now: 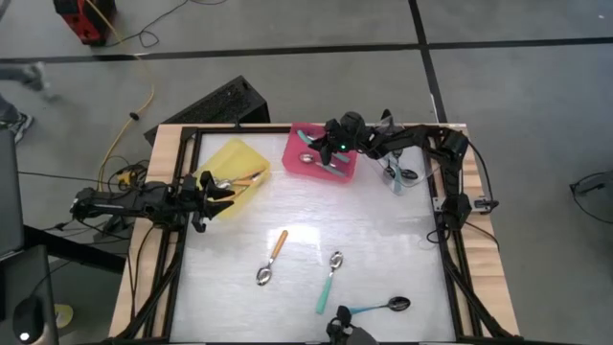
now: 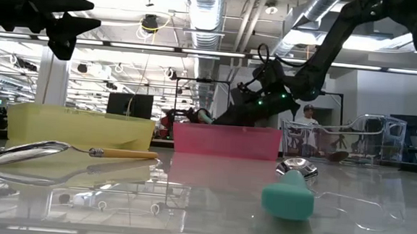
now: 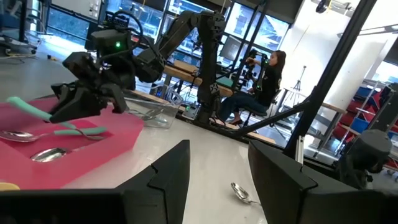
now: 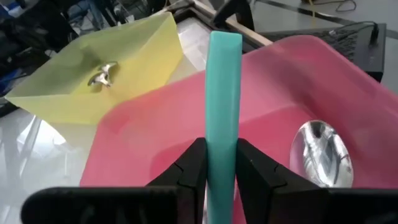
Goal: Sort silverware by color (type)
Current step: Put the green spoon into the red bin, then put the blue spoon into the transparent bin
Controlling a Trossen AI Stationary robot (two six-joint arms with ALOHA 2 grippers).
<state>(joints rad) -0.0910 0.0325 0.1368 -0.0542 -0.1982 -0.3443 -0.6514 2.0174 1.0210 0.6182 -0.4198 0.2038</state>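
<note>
From above, the right gripper (image 1: 330,142) hangs over the pink tray (image 1: 348,171) at about twelve o'clock on the table (image 1: 383,259), with teal spoons lying in the tray. The left gripper (image 1: 222,187) sits at the yellow tray (image 1: 230,155), at ten o'clock, where orange-handled spoons (image 1: 251,177) lie. Loose on the table: an orange spoon (image 1: 272,257) near the centre, a teal spoon (image 1: 329,280) just toward four o'clock of it, and a black-bowled teal spoon (image 1: 379,307) at five o'clock. A clear tray (image 1: 400,174) at two o'clock holds more spoons.

At table height, the orange spoon (image 2: 61,150) lies before the yellow tray (image 2: 77,126); a teal handle (image 2: 288,195) is nearest the camera.

The left wrist camera shows its fingers (image 3: 168,180) spread apart, holding nothing.

The right wrist camera shows its fingers (image 4: 189,165) pinching a teal spoon handle (image 4: 223,81) over the pink tray (image 4: 367,106), beside a silver bowl (image 4: 323,152).
</note>
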